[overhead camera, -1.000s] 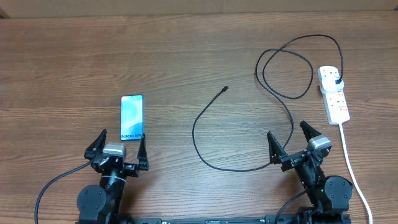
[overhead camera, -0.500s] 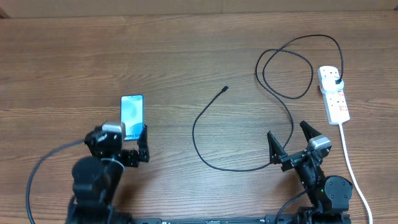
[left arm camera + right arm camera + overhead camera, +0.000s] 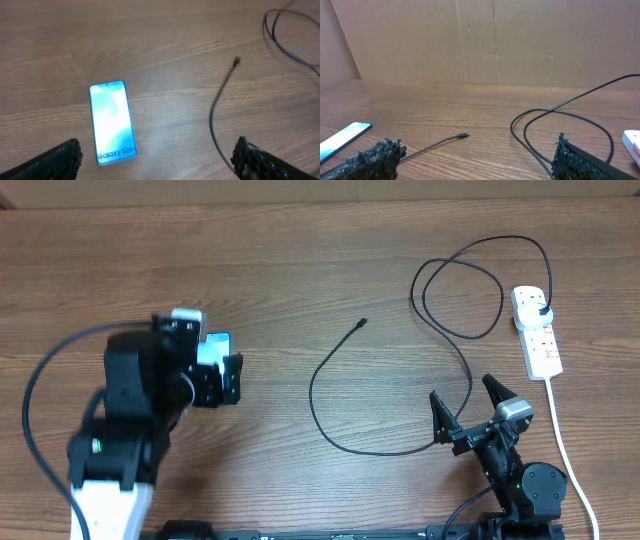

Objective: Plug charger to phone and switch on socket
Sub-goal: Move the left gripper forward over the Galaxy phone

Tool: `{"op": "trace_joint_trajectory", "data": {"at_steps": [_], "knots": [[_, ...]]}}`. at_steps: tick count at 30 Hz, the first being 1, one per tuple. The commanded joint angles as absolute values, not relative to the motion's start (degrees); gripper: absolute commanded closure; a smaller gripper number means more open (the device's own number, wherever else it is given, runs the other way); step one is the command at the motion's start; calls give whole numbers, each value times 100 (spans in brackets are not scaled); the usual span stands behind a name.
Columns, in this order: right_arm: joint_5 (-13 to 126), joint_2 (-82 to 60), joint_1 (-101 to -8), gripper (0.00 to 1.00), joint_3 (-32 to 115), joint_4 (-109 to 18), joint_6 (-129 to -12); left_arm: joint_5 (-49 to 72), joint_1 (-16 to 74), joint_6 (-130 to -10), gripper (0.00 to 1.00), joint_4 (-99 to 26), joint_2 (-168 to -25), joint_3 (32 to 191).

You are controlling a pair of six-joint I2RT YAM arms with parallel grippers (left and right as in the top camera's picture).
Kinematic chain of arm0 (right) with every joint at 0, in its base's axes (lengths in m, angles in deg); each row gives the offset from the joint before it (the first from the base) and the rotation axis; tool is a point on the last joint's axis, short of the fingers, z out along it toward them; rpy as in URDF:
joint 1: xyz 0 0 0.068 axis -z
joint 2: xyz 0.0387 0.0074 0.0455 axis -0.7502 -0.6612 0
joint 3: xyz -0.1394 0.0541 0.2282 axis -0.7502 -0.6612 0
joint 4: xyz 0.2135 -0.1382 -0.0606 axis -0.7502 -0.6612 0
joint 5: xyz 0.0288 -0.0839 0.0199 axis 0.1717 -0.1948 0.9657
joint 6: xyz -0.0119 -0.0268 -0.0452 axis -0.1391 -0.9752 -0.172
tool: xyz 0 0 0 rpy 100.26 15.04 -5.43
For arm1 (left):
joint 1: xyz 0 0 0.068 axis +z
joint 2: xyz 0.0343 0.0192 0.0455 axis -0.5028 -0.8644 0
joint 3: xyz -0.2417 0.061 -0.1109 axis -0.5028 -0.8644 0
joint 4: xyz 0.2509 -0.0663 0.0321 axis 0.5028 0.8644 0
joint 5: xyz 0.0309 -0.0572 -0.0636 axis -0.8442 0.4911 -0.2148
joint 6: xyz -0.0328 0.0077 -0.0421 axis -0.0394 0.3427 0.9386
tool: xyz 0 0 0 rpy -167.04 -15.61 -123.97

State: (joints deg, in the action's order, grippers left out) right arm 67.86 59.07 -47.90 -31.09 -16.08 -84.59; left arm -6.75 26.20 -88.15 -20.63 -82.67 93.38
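Note:
The phone (image 3: 214, 347) lies flat at the left, mostly under my left arm; the left wrist view shows it whole (image 3: 112, 122), screen up with "Galaxy S24+" at its near end. My left gripper (image 3: 205, 377) hangs open above its near end, fingers apart (image 3: 155, 162). The charger cable (image 3: 312, 395) loops across the middle, its connector tip (image 3: 362, 323) lying free on the wood (image 3: 236, 61) (image 3: 464, 135). Its black plug (image 3: 543, 308) sits in the white socket (image 3: 537, 332) at the right. My right gripper (image 3: 462, 392) is open and empty (image 3: 477, 160), well above the cable.
The socket's thick white cord (image 3: 565, 440) runs down the right side toward the table's front edge, close to my right arm. Cable loops (image 3: 460, 290) lie left of the socket. A cardboard wall (image 3: 495, 40) stands behind the table.
My left arm has lifted and moved forward, so its open gripper now hangs over the phone. The right arm, cable and socket have not moved.

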Motion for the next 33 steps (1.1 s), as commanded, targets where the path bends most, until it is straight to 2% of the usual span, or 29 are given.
{"op": "trace_joint_trajectory", "data": {"at_steps": [1,16,33], "knots": [[6807,5964,-4822,0,-3170,-1575,-8442,-439,2679,-8742,0,-1672,-8857,10052],[6807,5964,-4822,0,-3170,-1575,-8442,-732,2679,-8742,0,-1491,-10322,10433],[6807,5964,-4822,0,-3170,-1575,-8442,-950,2685,-8742,0,-2306,-11196,10430]]}}
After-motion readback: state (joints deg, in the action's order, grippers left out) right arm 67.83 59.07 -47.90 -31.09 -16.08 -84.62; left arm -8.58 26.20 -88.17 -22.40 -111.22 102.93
